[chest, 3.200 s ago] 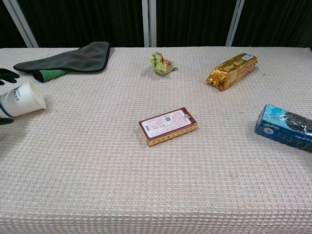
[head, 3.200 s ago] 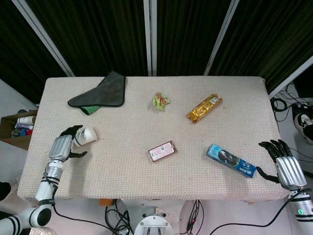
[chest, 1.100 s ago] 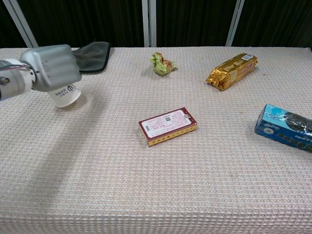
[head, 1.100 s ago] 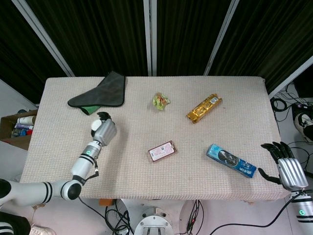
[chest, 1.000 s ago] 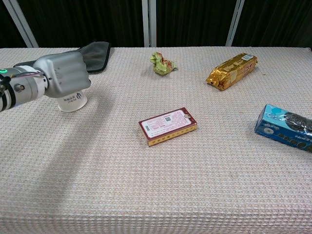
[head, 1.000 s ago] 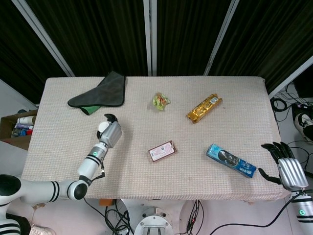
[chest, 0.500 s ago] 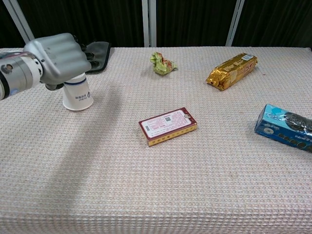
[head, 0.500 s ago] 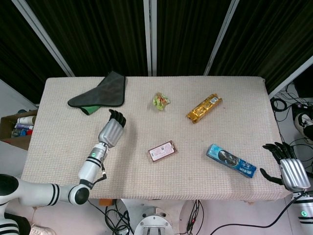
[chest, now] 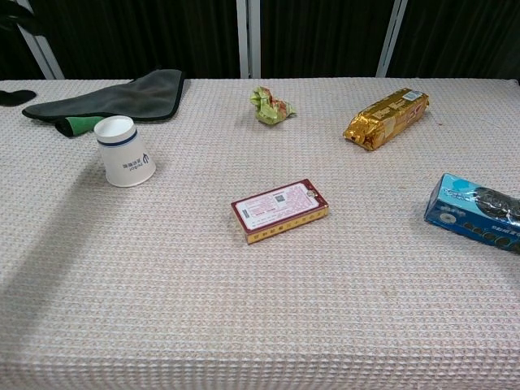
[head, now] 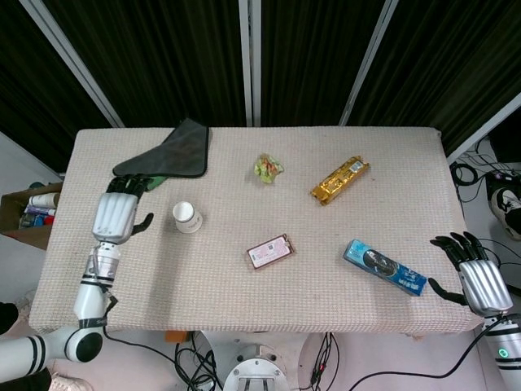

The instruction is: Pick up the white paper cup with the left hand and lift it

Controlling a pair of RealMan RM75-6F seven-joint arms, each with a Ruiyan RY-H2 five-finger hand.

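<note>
At far left, left hand (head: 118, 213) raised over the table (head: 244, 301), fingers spread, holding nothing. Just right of it, cup (head: 186, 217) standing upside down, apart from the hand, near the dark cloth (head: 167, 153). Toward centre, pink box (head: 270, 251). At far right, right hand (head: 472, 273) off the edge, fingers apart, empty.
</note>
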